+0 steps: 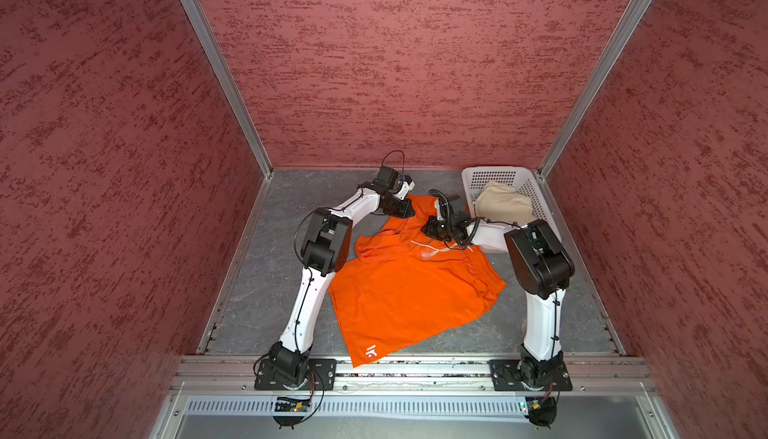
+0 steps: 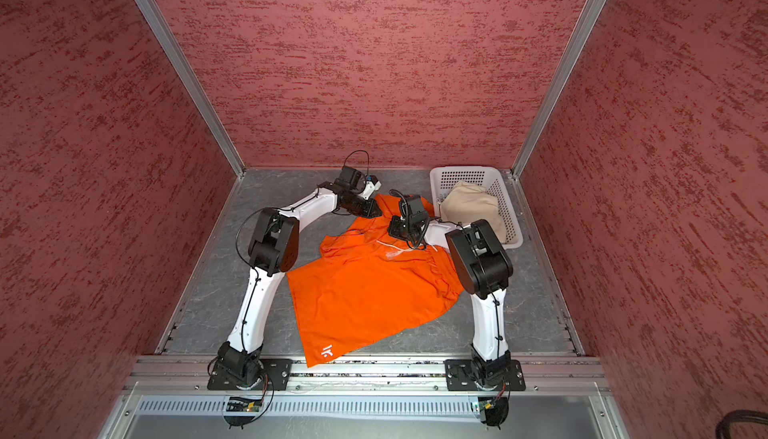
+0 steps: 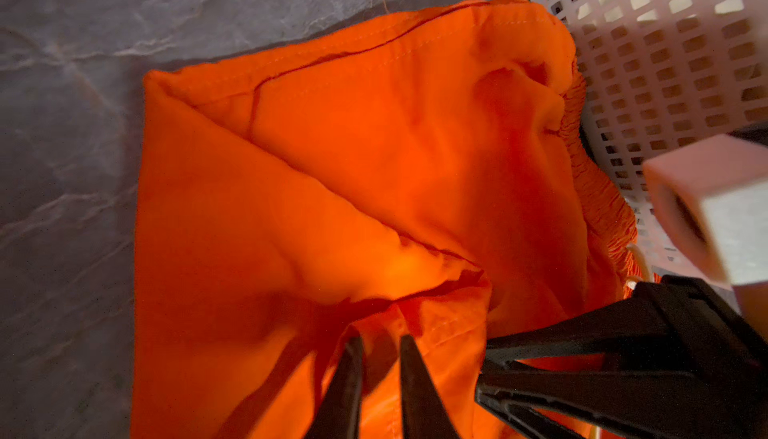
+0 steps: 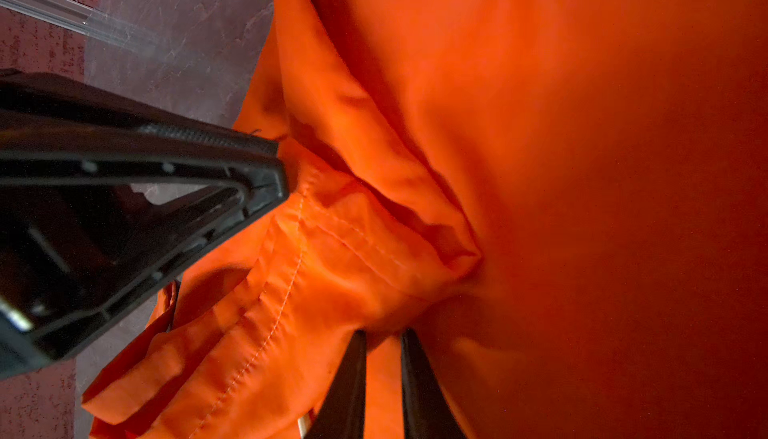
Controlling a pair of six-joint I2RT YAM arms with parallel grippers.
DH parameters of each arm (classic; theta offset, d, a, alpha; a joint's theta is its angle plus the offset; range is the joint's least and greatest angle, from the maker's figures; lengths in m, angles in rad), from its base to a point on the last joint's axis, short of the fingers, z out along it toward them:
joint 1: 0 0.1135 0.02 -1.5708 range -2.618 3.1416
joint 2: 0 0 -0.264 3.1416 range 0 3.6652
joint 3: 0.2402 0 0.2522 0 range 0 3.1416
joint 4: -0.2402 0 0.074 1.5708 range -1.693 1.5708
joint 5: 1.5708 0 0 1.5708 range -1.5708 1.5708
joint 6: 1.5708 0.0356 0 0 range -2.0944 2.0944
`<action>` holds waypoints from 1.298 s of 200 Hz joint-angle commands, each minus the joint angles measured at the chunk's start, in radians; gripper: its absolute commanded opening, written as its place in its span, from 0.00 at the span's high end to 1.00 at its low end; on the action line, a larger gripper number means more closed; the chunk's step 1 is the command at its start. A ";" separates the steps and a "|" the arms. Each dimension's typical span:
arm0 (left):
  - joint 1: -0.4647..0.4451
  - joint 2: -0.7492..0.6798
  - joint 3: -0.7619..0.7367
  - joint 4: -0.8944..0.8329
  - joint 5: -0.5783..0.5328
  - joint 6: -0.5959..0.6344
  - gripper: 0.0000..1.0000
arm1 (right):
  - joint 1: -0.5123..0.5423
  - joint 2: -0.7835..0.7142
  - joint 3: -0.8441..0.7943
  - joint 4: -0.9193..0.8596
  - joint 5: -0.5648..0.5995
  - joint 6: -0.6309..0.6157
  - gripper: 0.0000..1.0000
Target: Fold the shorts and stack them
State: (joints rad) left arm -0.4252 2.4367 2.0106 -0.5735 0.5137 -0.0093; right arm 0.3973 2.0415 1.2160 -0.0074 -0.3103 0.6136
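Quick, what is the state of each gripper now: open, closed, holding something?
Left gripper: closed on the orange shorts.
Right gripper: closed on the orange shorts too.

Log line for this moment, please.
left hand: shut on orange shorts | right hand: shut on orange shorts | beige shorts: in white basket

White arm links [image 1: 299, 312], black joint housings [image 1: 540, 262], thin black cables [image 1: 456, 238], screwed base plates [image 1: 325, 374], tapered black fingers [image 3: 343, 391]
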 commanded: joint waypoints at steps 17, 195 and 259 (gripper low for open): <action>-0.007 -0.015 -0.002 -0.020 -0.056 0.006 1.00 | -0.005 -0.034 -0.015 0.039 0.007 0.009 0.76; 0.260 -0.118 0.084 -0.184 -0.574 -0.026 1.00 | -0.032 0.019 0.045 -0.169 0.191 -0.086 0.55; 0.354 0.041 0.374 -0.407 -0.704 -0.093 0.50 | -0.032 -0.020 0.050 -0.138 0.171 -0.086 0.49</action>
State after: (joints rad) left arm -0.0845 2.4672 2.3074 -0.8452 -0.1040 -0.0750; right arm 0.3698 2.0335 1.2633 -0.1116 -0.1635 0.5320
